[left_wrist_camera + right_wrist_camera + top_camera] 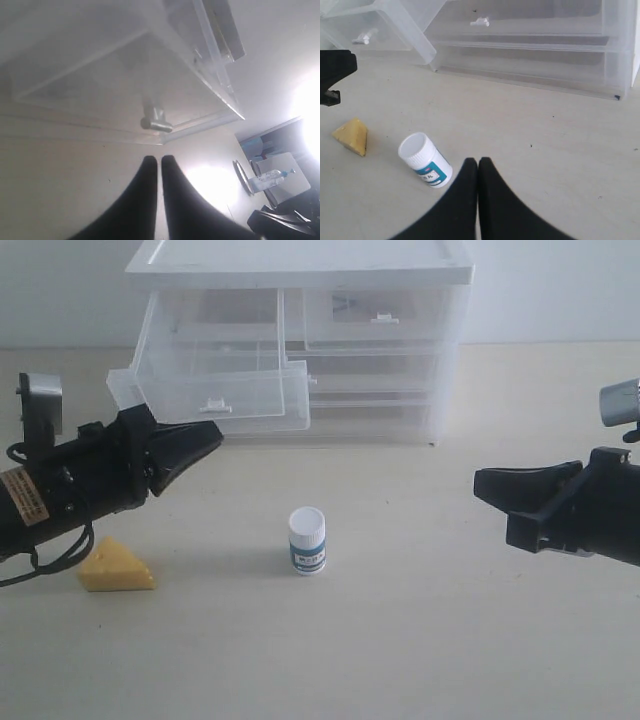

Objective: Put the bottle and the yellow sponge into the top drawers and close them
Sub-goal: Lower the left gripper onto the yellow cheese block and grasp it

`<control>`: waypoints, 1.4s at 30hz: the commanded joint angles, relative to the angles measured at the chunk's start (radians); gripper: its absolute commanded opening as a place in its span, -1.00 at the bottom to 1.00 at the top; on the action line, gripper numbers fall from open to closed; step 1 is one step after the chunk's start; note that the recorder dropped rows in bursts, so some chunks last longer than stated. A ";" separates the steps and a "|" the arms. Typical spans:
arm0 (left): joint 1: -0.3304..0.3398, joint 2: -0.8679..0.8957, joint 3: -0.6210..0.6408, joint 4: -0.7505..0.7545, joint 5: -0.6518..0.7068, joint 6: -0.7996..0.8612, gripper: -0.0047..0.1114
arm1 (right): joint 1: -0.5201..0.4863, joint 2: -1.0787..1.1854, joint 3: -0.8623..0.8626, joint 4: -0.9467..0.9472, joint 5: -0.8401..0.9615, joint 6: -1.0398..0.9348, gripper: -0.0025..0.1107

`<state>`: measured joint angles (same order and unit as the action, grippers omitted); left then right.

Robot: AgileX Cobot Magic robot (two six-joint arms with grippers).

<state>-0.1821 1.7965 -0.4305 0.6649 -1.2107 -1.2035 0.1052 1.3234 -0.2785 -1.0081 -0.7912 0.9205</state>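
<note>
Exterior view gives us the cabinet (300, 258) with its left top drawer (210, 390) pulled out and its right top drawer (375, 310) shut. Before the cabinet stands the bottle (307, 540). The yellow sponge (117, 568) lies off its left corner. Our left gripper (215, 435) and right gripper (480, 485) are closed, empty. Loading comes next, we judge: one gripper must open over the bottle.

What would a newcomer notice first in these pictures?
The small white pill bottle with a teal label stands upright mid-table, the yellow wedge-shaped sponge lying to its left. Behind them, the translucent plastic top left drawer is pulled out of its cabinet. The black left gripper and right gripper, both shut, point inward from the sides.
</note>
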 commanded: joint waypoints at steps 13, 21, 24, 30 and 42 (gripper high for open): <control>-0.003 -0.041 0.087 0.425 -0.010 0.048 0.08 | -0.003 0.000 -0.008 0.003 -0.007 -0.005 -0.96; -0.003 -0.447 0.145 0.641 0.185 0.126 0.04 | -0.003 0.000 -0.008 0.003 -0.007 -0.005 -0.96; -0.003 -0.541 0.145 0.641 0.562 0.119 0.04 | -0.003 0.000 -0.008 0.001 -0.005 -0.005 -0.96; -0.003 -0.559 0.145 0.535 0.940 0.124 0.45 | -0.003 0.000 -0.008 0.001 -0.006 -0.003 -0.96; -0.003 -0.354 0.044 0.514 1.021 0.170 0.77 | -0.003 0.000 -0.008 0.001 -0.010 0.005 -0.96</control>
<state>-0.1821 1.4158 -0.3654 1.1831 -0.1692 -1.0537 0.1052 1.3234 -0.2785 -1.0081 -0.7912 0.9232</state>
